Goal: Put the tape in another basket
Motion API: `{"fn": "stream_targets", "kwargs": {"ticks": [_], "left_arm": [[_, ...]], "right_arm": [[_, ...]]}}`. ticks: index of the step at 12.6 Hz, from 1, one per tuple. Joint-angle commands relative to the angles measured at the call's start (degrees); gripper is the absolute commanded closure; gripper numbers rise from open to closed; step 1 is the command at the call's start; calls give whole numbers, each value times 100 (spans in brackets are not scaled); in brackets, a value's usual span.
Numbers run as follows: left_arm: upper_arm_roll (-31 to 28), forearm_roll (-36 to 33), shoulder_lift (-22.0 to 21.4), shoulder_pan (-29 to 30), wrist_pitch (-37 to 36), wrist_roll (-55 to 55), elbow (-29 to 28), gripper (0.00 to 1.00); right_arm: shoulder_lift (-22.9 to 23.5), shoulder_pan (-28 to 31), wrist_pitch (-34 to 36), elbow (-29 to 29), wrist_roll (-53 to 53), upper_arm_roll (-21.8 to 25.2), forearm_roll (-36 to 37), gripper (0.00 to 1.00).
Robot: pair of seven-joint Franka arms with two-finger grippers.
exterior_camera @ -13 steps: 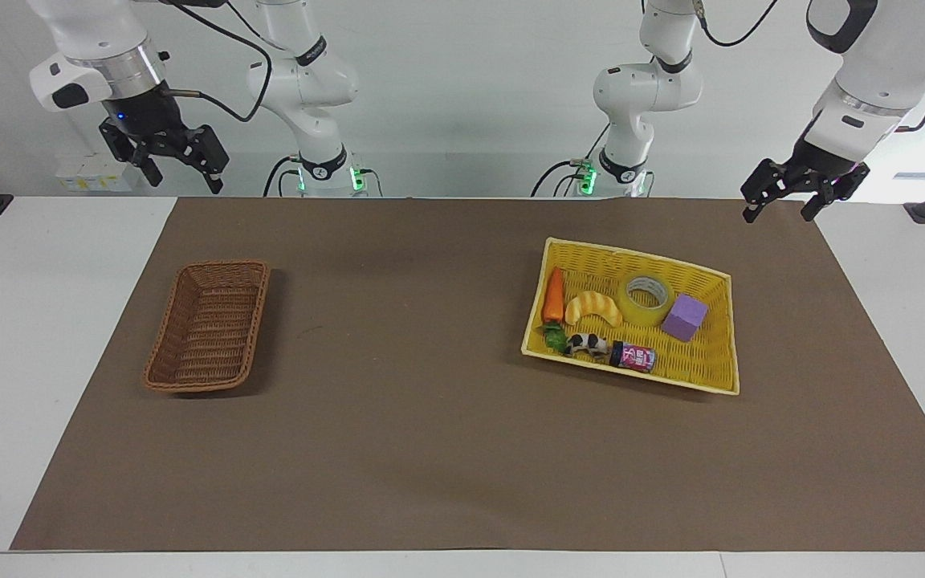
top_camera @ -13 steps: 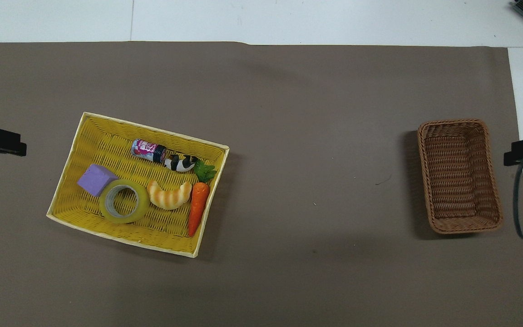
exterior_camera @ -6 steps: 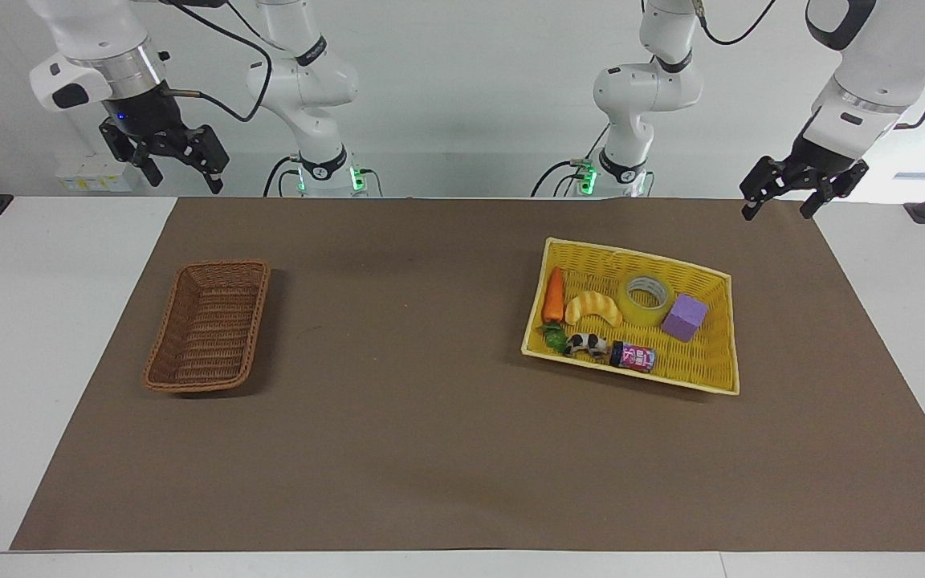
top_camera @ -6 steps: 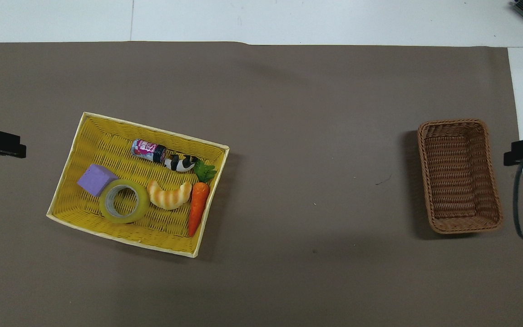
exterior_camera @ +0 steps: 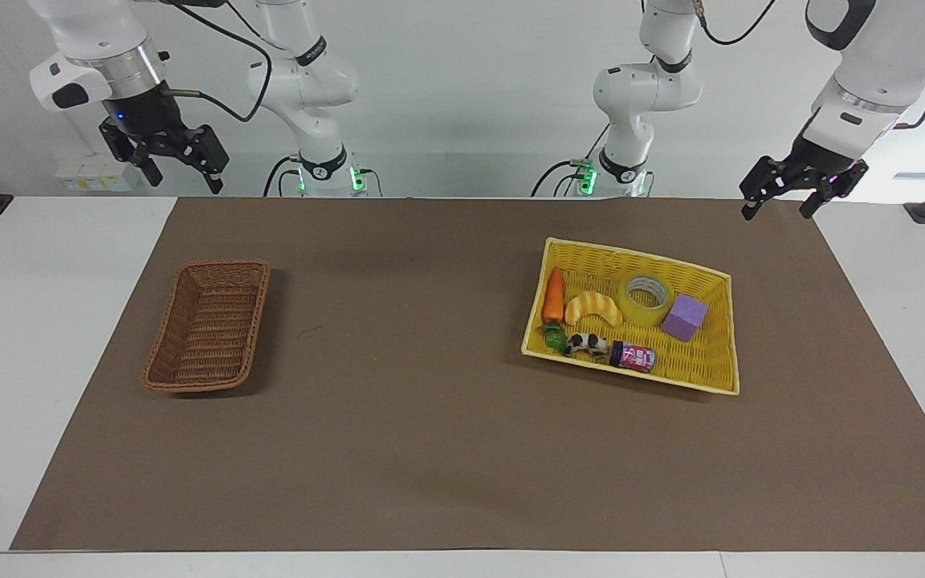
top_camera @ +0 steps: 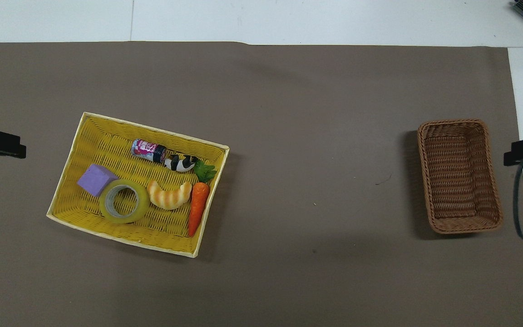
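While both arms wait high at opposite ends of the surface, the tape (exterior_camera: 646, 296) lies flat in the yellow basket (exterior_camera: 715, 373), touching the purple block (exterior_camera: 684, 316). Left hand (exterior_camera: 779, 201) spread wide, holding nothing; right hand (exterior_camera: 181, 170) spread wide too. Wicker basket (exterior_camera: 247, 337) sits well apart, toward the right arm's end.

In a bright yellow plastic woven basket (exterior_camera: 715, 377) on a brown-covered surface (exterior_camera: 430, 449): orange toy carrot (exterior_camera: 552, 295), croissant-shaped toy (exterior_camera: 593, 307), purple cube (exterior_camera: 684, 316), small cow figure (exterior_camera: 587, 344), little labelled can (exterior_camera: 633, 356).
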State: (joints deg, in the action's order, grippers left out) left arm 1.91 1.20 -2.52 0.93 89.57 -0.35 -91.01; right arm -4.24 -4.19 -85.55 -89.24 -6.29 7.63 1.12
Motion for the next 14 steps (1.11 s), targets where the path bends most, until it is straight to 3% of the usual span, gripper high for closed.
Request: {"fn": "stream_targets", "kwargs": {"ticks": [1,14], "left_arm": [[-41,38,-143,-41,-62,-9,-84,0],[-41,47,-319,-23,-370,193,-312,0]], "right_arm": [[-77,15,3,-50,-74,-24,-33,0],[-77,15,3,-50,-74,-24,-33,0]]}}
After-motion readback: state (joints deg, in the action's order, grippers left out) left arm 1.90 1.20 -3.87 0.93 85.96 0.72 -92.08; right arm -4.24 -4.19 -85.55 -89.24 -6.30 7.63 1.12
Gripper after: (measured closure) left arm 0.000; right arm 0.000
